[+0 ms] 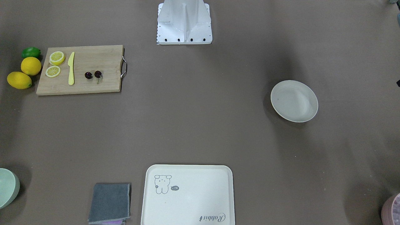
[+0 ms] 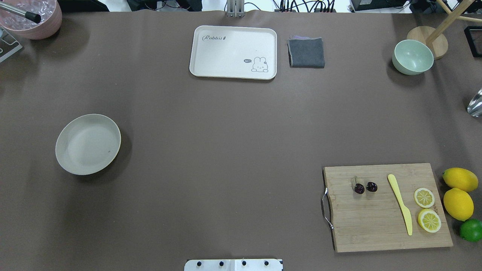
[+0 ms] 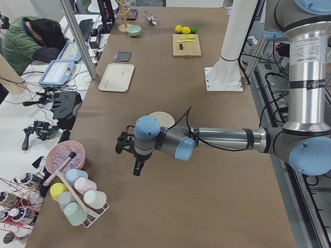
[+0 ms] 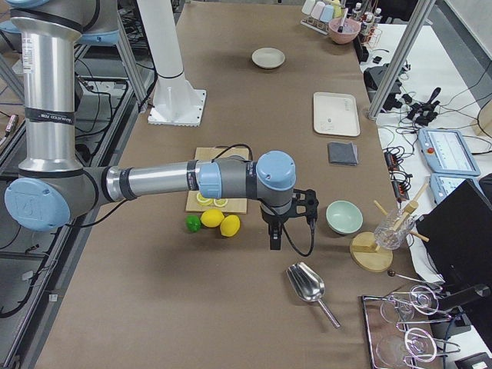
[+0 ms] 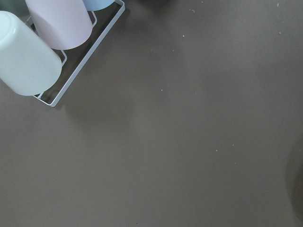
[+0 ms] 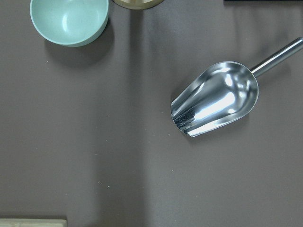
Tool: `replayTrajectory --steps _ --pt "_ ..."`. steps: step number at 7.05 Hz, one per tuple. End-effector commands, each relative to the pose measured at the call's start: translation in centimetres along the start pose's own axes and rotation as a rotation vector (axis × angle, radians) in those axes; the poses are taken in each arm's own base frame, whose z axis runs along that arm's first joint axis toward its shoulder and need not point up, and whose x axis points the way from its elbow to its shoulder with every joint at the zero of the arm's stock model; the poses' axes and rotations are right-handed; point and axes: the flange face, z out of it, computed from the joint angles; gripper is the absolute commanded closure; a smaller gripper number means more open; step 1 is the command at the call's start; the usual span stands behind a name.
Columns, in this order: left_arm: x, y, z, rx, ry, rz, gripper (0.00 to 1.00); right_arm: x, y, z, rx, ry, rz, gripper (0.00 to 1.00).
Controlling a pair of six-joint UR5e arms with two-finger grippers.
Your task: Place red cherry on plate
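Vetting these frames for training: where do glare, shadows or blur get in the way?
Right wrist-mounted: bright glare on the metal scoop, a soft shadow band left of it. Left wrist-mounted: cups look slightly soft. Overhead exterior: no glare, red cherry crisp but tiny, plate casts a faint shadow.

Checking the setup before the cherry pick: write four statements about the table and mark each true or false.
1. The red cherry lies on the wooden cutting board. True.
2. The plate holds lemon slices. False: the plate is bare; the slices lie on the board.
3. The yellow knife lies between the cherry and the lemon slices. True.
4. The pale green bowl sits on the rabbit tray. False: it stands on the table, apart from the tray.
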Motion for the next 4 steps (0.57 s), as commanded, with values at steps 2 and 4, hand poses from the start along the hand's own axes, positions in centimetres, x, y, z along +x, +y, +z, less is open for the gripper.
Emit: replayTrajectory --steps 2,4 --pt "11.6 -1.0 6.9 0.002 0.036 -0.105 0.02 -0.1 0.0 0.0 0.001 -0.008 0.006 0.00" --pt "15.4 2.0 13.9 0.053 0.023 -0.074 0.02 -0.1 -0.1 0.0 0.001 -0.006 0.009 0.00"
